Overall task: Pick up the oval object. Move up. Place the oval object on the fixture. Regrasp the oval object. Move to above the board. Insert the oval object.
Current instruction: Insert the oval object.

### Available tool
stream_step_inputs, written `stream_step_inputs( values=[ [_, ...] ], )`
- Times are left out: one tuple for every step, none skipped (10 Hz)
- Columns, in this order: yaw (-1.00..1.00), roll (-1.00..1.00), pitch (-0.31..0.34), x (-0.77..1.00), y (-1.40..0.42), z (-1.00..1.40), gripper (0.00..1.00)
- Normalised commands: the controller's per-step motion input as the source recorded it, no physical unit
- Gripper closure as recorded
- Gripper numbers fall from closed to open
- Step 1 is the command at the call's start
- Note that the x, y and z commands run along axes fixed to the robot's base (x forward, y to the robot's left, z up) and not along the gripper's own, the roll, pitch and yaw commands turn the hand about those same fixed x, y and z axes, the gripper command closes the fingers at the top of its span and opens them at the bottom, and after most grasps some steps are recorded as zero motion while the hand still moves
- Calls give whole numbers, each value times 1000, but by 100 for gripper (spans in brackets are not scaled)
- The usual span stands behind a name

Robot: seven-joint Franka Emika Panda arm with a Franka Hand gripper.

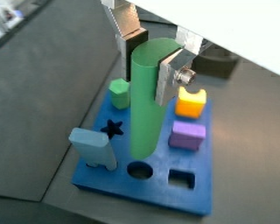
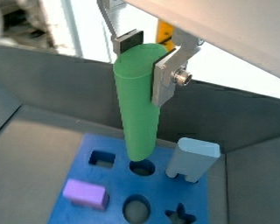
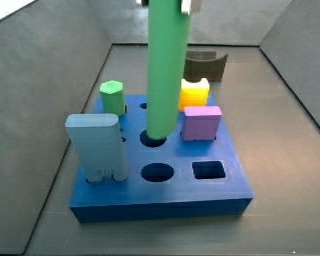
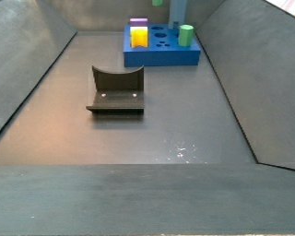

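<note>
My gripper is shut on the top of the oval object, a long light-green rod that hangs upright. The rod also shows in a wrist view and in a side view. Its lower end hangs in the air above the blue board, which also shows in a wrist view and in both side views. The dark fixture stands empty on the floor, apart from the board, and also shows elsewhere.
On the board stand a short green hexagonal peg, a yellow peg, a purple block and a light-blue block. A round hole and a square hole are open. Grey walls surround the floor.
</note>
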Motion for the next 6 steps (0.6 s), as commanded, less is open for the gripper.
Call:
stream_step_inputs(
  values=[
    [-809, -30, -116, 34, -306, -154, 100],
    [-389, 44, 0, -517, -423, -11, 100],
    [-374, 0, 0, -689, -214, -114, 100],
    [-891, 0, 16, 89, 69, -177, 100],
    [-1000, 0, 0, 0, 0, -211, 100],
    [-1000, 0, 0, 0, 0, -171, 100]
  ],
)
